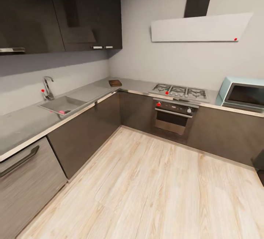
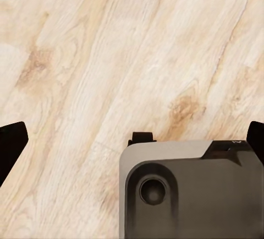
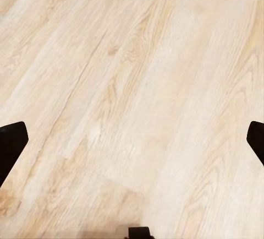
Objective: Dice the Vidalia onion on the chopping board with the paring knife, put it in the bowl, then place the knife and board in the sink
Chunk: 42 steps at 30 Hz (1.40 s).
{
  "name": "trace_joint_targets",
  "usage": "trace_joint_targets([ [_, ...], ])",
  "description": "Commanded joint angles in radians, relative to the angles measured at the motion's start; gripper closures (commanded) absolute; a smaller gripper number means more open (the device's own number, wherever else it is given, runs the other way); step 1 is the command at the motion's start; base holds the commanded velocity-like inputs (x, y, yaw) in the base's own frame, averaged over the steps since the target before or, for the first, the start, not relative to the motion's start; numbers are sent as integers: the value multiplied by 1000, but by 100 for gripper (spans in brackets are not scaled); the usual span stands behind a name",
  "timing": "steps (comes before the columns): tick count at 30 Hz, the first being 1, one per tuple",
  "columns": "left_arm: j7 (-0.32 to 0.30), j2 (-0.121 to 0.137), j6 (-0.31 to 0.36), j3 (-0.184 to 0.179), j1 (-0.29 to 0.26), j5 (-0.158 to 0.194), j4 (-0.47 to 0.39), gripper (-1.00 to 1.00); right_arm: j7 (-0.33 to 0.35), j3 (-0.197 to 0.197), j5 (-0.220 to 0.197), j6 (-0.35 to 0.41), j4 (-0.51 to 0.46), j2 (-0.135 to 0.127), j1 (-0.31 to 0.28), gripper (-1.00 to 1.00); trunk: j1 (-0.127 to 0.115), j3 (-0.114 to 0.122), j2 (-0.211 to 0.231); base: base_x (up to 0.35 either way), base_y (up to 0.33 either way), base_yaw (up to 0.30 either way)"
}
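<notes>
Plank floor (image 1: 154, 180) lies nearest; my left gripper (image 2: 132, 134) and right gripper (image 3: 132, 134) hang spread above it. Sink (image 1: 62, 105) far left, board (image 1: 115, 83) beyond.

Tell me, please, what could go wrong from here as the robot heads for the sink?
The sink lies off to the left behind a long cabinet run, so the base could clip the cabinet fronts while closing in. The chopping board sits far back in the countertop corner, likely an awkward reach. Both grippers, left and right, hang open over the floor, so the arms must rise clear of the counter edge.
</notes>
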Motion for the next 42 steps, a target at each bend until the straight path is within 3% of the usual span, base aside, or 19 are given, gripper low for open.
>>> trace_joint_targets([
  [1, 0, 0, -2, 0, 0, 0, -1, -100, -3, 0, 1, -2, 0, 1, 0, -100, -4, 2, 6, 0, 0, 0],
  [42, 0, 0, -2, 3, 0, 0, -2, -100, -2, 2, 2, -4, 1, -2, 0, -100, -161, 131, 293, 0, 0, 0],
])
